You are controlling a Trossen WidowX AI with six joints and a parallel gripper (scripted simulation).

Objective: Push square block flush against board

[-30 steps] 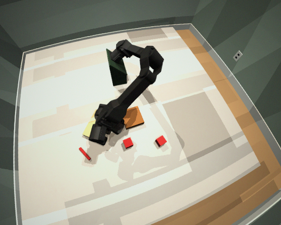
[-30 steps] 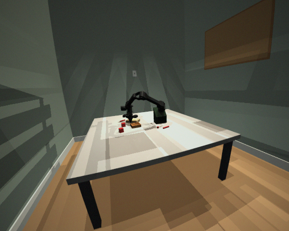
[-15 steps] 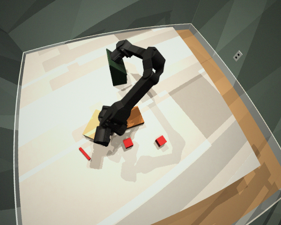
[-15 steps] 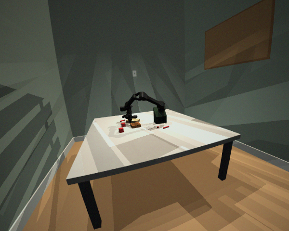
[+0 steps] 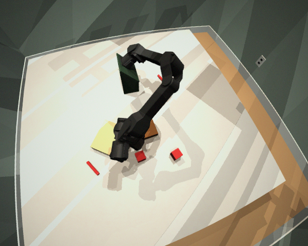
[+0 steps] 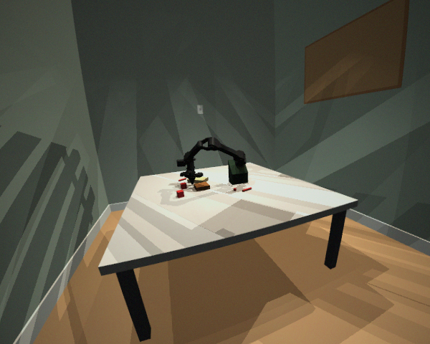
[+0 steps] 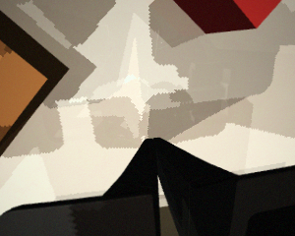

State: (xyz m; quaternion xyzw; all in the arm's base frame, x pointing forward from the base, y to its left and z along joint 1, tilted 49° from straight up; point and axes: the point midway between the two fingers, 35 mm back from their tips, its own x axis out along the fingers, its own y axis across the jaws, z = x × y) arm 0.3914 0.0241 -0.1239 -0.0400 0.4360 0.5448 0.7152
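Note:
An orange square block [image 5: 152,130] [image 6: 201,186] [image 7: 12,81] lies flat on the table. A pale yellow board [image 5: 104,137] [image 6: 202,179] lies flat next to it. My arm covers the place where the two meet, so I cannot tell whether they touch. My gripper [image 5: 133,147] [image 6: 190,180] [image 7: 152,146] is shut and empty. Its tip is low over the table between the orange block's corner and a red cube [image 5: 140,156] [image 6: 183,185] [image 7: 238,11]. In the wrist view the block is at the left and the cube at the top right.
A second red cube [image 5: 176,154] [image 6: 180,193] lies to the right. One thin red stick [image 5: 92,167] lies left of the gripper, and another red stick [image 5: 159,77] [image 6: 246,189] lies near the arm's base. A dark green box [image 5: 127,76] [image 6: 238,173] stands at the base.

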